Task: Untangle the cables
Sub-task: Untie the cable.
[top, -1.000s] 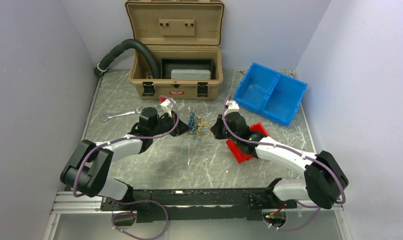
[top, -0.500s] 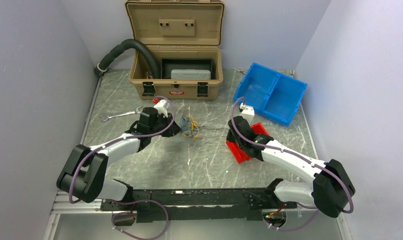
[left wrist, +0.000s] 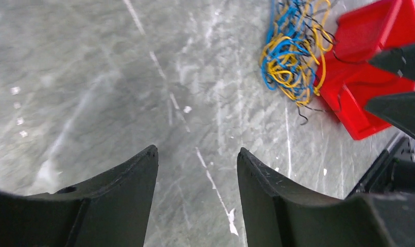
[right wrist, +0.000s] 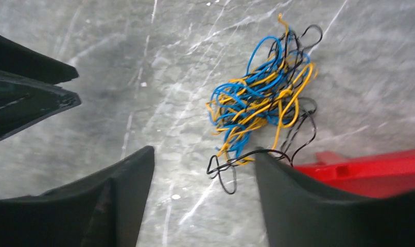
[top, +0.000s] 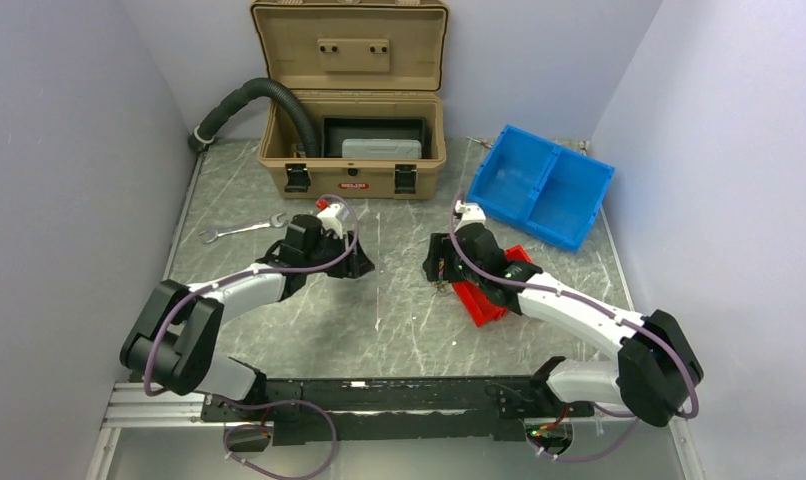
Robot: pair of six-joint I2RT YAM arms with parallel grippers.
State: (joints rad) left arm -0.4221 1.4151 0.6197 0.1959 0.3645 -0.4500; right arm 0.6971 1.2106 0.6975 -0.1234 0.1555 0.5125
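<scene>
Top view, 12 o'clock: tan case stands with its lid up. Inside I see a black tray and a grey box along the tray's near side. A black corrugated hose comes from 10 o'clock and drops in over the case's left wall.

2 o'clock: blue bin, split into two compartments, sitting askew on the table.

3 o'clock of the table's middle: red bin. The right arm covers most of it from above, so I cannot tell what it holds.

9 o'clock: a wrench lies flat on the table, close beside the left arm.

The cables are one loose knot of blue, yellow-orange and black wire. They lie on the table just beside the red bin, at 1 o'clock in both wrist views. In the left wrist view a few strands lap onto the bin's near edge.

Left gripper: released, jaws spread, only bare table between them, and well apart from the knot.

Right gripper: also released, jaws spread, low over the table. The knot lies just ahead of its gap. A black loop runs close by the right-hand finger; I cannot tell whether it touches.
</scene>
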